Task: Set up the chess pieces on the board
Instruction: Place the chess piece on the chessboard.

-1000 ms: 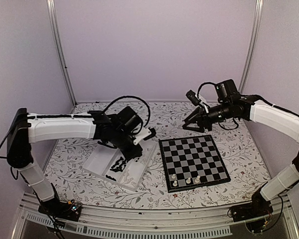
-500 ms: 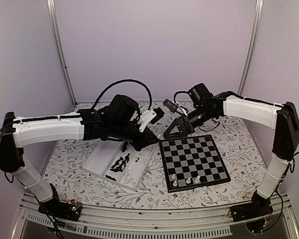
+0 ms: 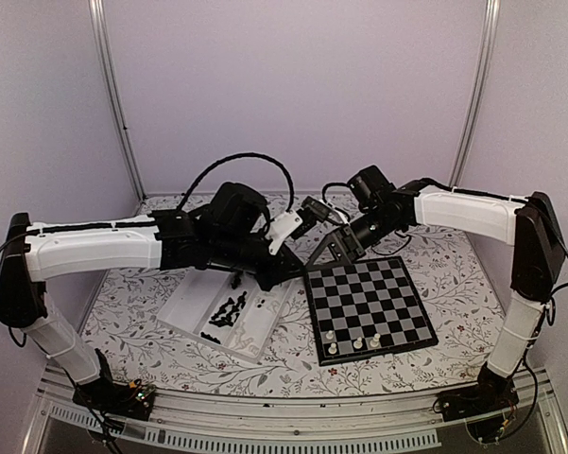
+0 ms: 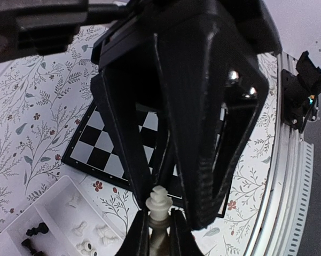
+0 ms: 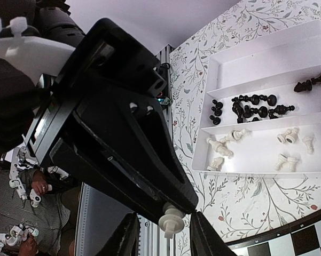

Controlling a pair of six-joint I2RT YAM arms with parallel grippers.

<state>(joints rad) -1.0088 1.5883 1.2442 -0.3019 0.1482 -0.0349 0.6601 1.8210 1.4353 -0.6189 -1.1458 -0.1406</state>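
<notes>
Sitting left on the bench [image 3: 123, 331], the tray [image 3: 184, 307] is holding loose chess pieces [image 3: 229, 307]; above its right edge the left pincer [image 4: 159, 226] is gripping a white piece [image 4: 159, 205], and the right pincer [image 5: 165, 226] is straddling that piece with fingers apart; right of them the board [image 3: 369, 293] is carrying four white pieces [image 3: 356, 343] along its near edge

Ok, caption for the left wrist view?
Left gripper holds a white chess piece between the right gripper's open fingers, board behind.
</notes>
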